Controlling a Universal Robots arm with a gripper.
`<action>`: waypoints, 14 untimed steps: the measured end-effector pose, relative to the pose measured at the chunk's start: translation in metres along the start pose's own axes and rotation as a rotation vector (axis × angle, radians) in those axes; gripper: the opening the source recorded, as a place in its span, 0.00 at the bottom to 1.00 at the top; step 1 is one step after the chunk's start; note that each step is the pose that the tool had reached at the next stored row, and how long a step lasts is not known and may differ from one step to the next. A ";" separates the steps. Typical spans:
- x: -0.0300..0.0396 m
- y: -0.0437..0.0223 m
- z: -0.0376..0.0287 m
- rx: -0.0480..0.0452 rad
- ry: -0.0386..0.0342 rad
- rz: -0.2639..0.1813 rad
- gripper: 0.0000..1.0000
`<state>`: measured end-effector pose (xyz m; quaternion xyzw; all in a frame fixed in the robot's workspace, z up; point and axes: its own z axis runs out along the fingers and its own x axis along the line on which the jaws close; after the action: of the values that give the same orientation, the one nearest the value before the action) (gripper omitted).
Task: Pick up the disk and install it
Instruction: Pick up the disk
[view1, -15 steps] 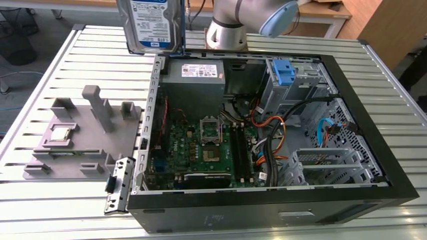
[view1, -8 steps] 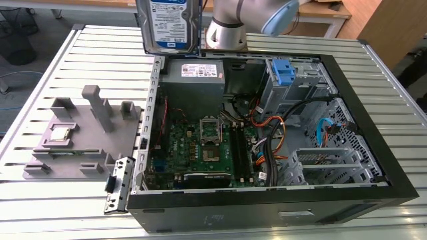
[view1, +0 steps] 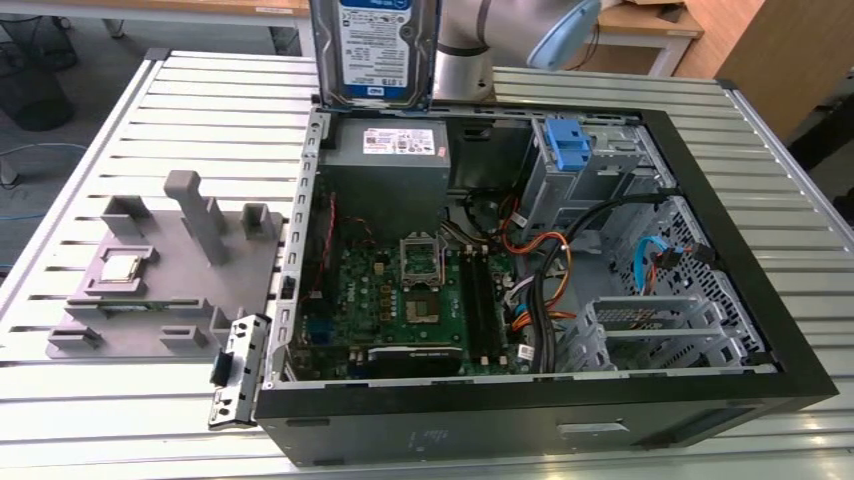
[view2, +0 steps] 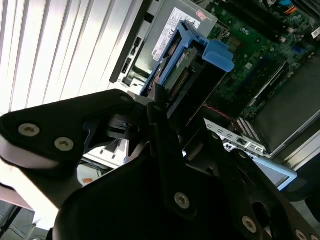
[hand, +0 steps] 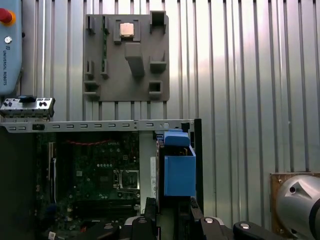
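The disk hangs upright above the far wall of the open computer case, label side facing the exterior view, just over the power supply. The arm stands right behind it. In both wrist views the disk shows end-on with its blue carrier rails, and my gripper is shut on it, one dark finger pressed along its side. The gripper body hides the disk's held end.
A blue bracket sits in the drive cage at the case's far corner. The motherboard and loose cables lie inside. A grey fixture holding a chip stands on the slatted table to the exterior view's left.
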<state>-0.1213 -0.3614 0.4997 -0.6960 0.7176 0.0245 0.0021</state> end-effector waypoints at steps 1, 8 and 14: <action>-0.0002 -0.0043 -0.0002 -0.0001 0.0000 0.000 0.35; -0.0011 -0.0351 -0.0011 0.0000 -0.0004 0.000 0.35; -0.0019 -0.0613 -0.0018 0.0000 -0.0006 0.000 0.35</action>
<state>-0.0599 -0.3614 0.4996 -0.6960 0.7176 0.0247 0.0023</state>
